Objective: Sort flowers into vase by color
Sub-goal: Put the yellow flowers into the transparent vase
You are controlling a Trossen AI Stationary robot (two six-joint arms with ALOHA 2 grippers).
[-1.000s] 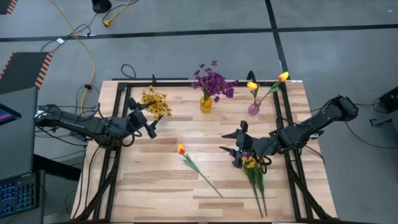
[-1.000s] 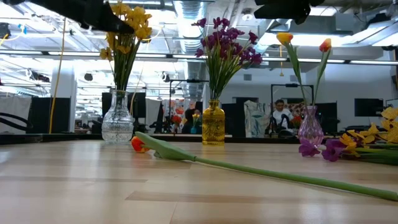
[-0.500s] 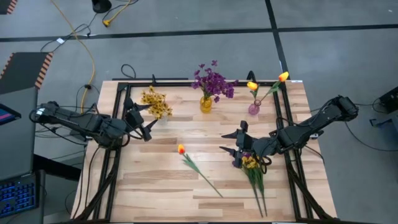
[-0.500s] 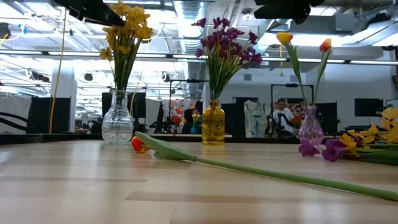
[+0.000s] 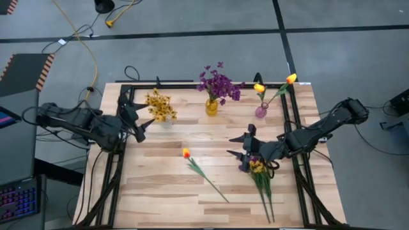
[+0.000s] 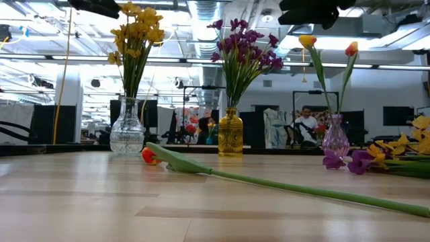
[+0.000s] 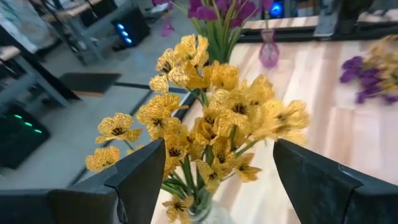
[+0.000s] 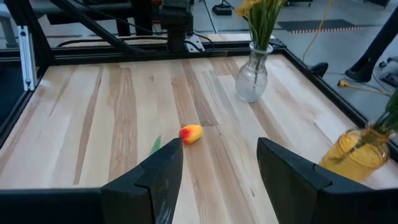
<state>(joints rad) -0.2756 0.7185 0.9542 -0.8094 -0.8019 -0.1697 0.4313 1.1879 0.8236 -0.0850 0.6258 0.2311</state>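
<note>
Flowers stand sorted in three vases along the far edge of the worktop: yellow blossoms in a clear vase, purple blooms in an amber vase, two tulips in a pink vase. One loose tulip lies mid-worktop, its stem running toward the near edge. From above, a mixed bunch lies just under the right gripper, jaws spread and empty; the right wrist view shows the tulip head and two vases ahead. The left gripper hangs beside the yellow blossoms, jaws spread; its wrist view frames them between the fingers. Only the low view shows a person in the room behind.
</note>
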